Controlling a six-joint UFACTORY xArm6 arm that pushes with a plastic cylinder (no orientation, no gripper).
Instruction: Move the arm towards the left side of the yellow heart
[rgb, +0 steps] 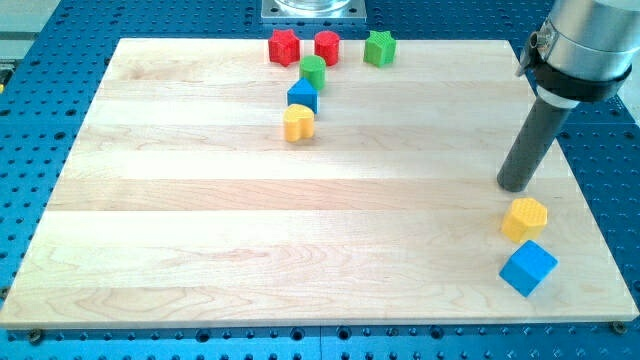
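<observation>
Pale wooden board (200, 250) bearing a smooth yellow heart (298, 123). My tip (515, 187), a bare gripperless dark rod, stands upright far to the heart's right, holding nothing.

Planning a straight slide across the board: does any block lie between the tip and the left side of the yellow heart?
No. My tip is far right of the yellow heart, with bare board between them.
</observation>
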